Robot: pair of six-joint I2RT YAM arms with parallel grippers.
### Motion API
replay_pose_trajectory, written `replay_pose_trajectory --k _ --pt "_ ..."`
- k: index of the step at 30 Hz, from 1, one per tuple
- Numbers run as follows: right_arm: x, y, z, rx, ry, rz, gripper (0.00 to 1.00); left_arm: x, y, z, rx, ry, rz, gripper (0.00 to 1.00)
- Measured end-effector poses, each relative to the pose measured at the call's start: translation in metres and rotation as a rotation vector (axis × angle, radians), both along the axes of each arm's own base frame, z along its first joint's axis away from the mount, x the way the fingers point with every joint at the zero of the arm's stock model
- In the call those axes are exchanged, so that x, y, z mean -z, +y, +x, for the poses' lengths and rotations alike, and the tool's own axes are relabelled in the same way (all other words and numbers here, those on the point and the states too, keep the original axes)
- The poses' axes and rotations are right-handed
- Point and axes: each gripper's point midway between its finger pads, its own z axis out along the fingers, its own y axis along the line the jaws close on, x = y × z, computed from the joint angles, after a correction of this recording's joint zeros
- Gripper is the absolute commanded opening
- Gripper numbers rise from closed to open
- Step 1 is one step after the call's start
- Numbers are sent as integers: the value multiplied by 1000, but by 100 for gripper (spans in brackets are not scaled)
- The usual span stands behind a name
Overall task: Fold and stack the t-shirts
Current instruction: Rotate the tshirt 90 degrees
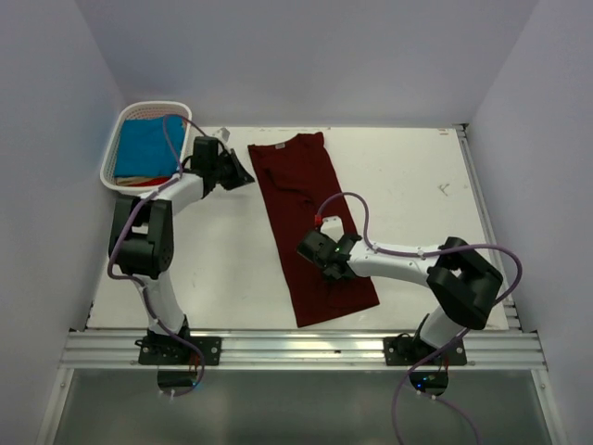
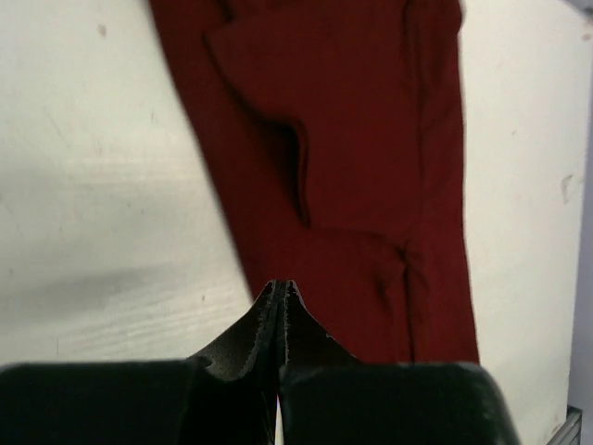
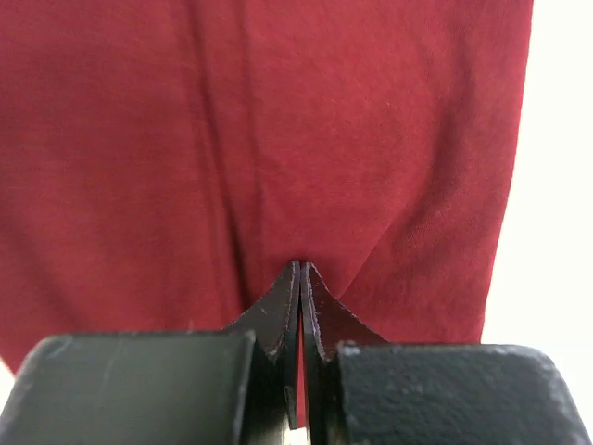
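Observation:
The dark maroon t-shirt [image 1: 306,218] lies on the table as a long narrow strip, sleeves folded in, running from the back centre toward the front. It also shows in the left wrist view [image 2: 361,167] and in the right wrist view [image 3: 278,130]. My right gripper [image 1: 315,248] is shut over the strip's middle, its tips [image 3: 301,267] are pressed into the cloth, and creases fan out from them. My left gripper [image 1: 245,174] is shut at the shirt's upper left edge [image 2: 281,286], with nothing seen between its jaws. The turquoise t-shirt [image 1: 148,148] lies folded in the basket.
The white slatted basket [image 1: 115,156] stands at the back left corner, right behind the left arm, with other cloth under the turquoise shirt. Bare white table [image 1: 417,185] lies right of the maroon shirt. Walls close in the table on the left, back and right.

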Motion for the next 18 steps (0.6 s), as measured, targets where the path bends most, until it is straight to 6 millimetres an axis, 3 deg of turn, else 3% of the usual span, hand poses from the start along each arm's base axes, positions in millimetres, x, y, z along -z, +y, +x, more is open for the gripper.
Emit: replay_pose_trajectory --k 3,7,13,18 --pt "16 -5 -5 4 26 -18 0 28 -5 -21 7 90 29 0" --pt "20 -4 -6 6 25 0 0 41 -16 -33 28 122 46 0" --pt "21 -3 -9 13 14 47 0 57 -39 -33 73 140 52 0" --pt "21 1 -10 16 18 95 0 80 -50 -14 84 166 60 0"
